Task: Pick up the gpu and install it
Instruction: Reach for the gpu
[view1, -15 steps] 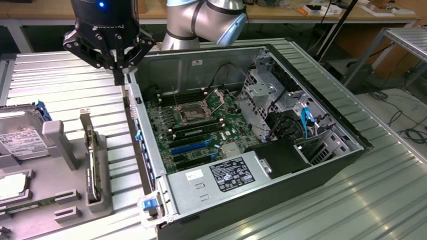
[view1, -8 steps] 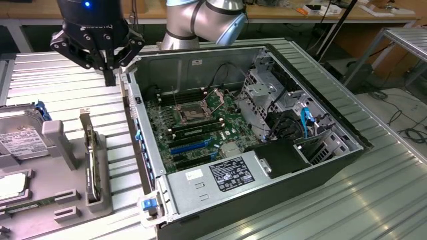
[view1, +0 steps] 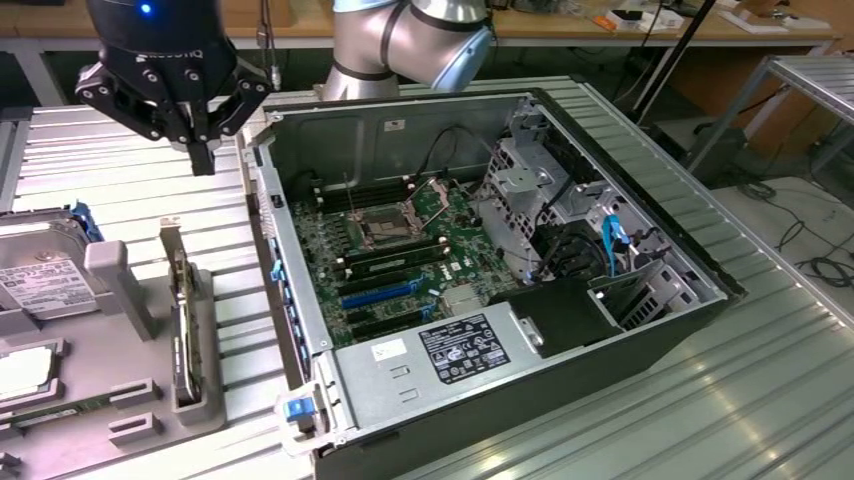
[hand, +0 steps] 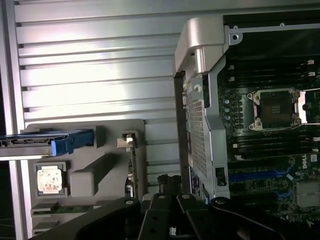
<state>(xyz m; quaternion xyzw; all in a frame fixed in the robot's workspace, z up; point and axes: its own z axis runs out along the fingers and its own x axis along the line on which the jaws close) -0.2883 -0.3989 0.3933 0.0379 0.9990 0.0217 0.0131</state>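
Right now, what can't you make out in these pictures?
- Graphics card, exterior view: stands edge-on in its grey tray, face hidden.
- Hard drive, exterior view: cut off by the left edge.
- Power supply label, exterior view: print too small to read.
- Graphics card, wrist view: one end hidden behind the gripper.

Your ribbed bench (view1: 747, 400) is silver metal, with bright glare on the slats. A wooden bench (view1: 561, 30) runs along the back. At the exterior view's right, a metal rack (view1: 801, 75) and black cables (view1: 827, 265) on the grey floor (view1: 787, 215).
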